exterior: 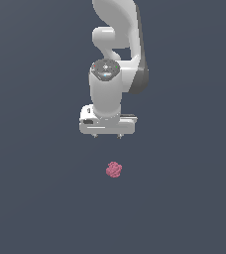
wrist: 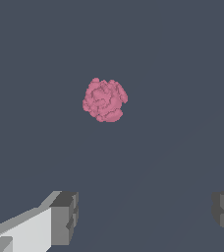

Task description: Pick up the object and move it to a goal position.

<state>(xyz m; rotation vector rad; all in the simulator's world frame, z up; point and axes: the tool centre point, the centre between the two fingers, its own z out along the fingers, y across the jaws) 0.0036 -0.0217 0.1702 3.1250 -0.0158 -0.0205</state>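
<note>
Lying alone on the flat dark grey floor (exterior: pixel 35 198) is one little pink-red object (exterior: pixel 114 169), bumpy like a raspberry. Nothing sits close to it, so it has open room on every side, all the way out to the edges of both views. It is much smaller than the white gripper (exterior: pixel 107 135).

One robot arm (exterior: pixel 116 44) comes down from the top of the exterior view. Its one gripper hangs above the object and does not touch it. In the exterior view the object shows just under the gripper, with a clear gap between them.

The wrist view shows two grey fingertips (wrist: pixel 65 216), spread wide apart with nothing between them. The object (wrist: pixel 104 100) lies out past them, well clear of both.
</note>
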